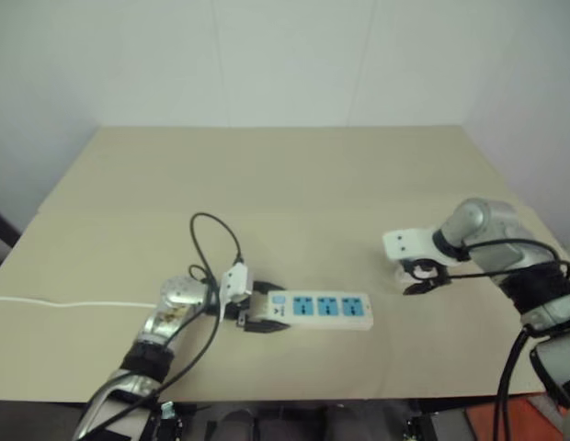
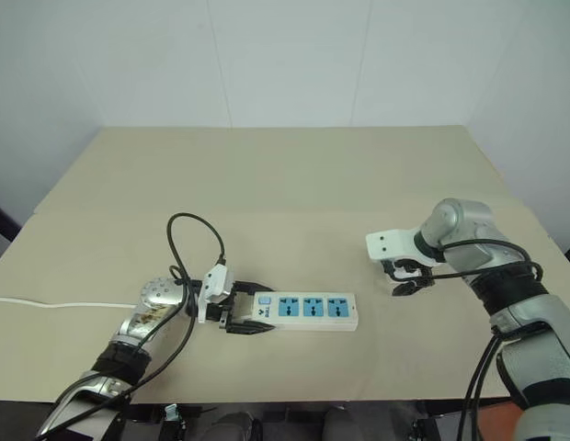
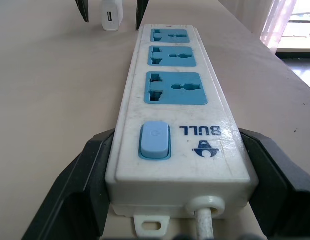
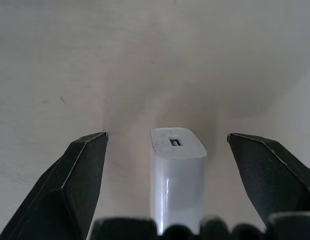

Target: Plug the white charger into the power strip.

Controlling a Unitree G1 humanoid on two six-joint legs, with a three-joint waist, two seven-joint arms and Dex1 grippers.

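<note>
The power strip lies flat on the counter, its 3 blue sockets facing up. The left gripper is clamped on the strip's switch end, 1 finger on each long side. Well off the strip's far end, the white charger stands between the spread fingers of the right gripper, untouched by either.
</note>
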